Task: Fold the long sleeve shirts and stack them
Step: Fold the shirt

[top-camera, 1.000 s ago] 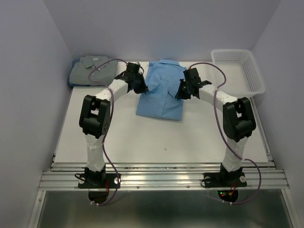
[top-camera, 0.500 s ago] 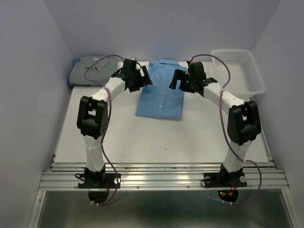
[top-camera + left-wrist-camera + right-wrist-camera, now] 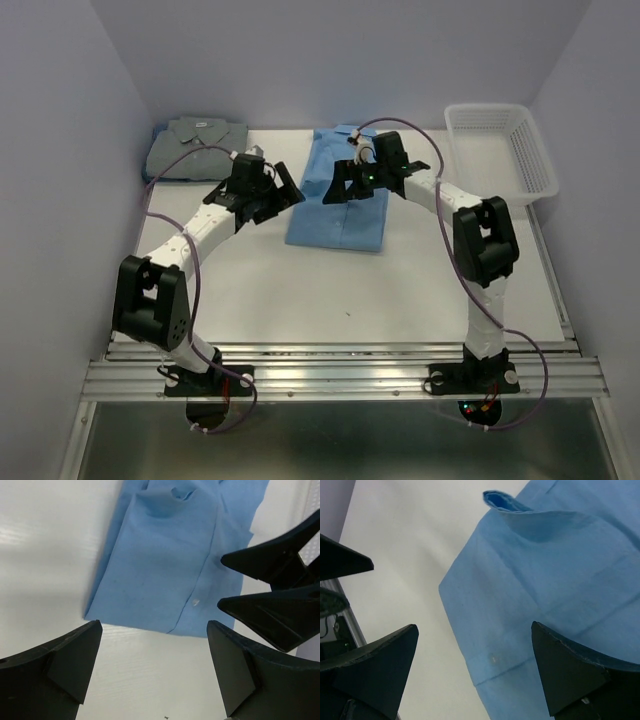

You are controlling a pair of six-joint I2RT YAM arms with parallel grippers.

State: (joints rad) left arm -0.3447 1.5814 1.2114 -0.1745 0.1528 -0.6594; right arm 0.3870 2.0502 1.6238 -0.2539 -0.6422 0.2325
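The sky-blue long sleeve shirt (image 3: 336, 222) lies folded flat at the middle back of the table, collar away from the arms. The grey-green shirt (image 3: 194, 147) lies folded in the back left corner. My left gripper (image 3: 286, 194) hovers open just left of the blue shirt, with nothing between its fingers (image 3: 66, 662); the blue shirt (image 3: 165, 565) lies beyond them. My right gripper (image 3: 337, 189) hangs open above the blue shirt's (image 3: 545, 575) left half, holding nothing. The two grippers face each other, a short way apart.
A white mesh basket (image 3: 520, 150) stands at the back right corner. Purple walls close in the table (image 3: 300, 290) on the left, right and back. A metal rail (image 3: 340, 375) with the arm bases runs along the near edge.
Both grippers went from shut to open and let go of the blue shirt. The left arm drew back to the left. The right gripper swung left over the shirt.
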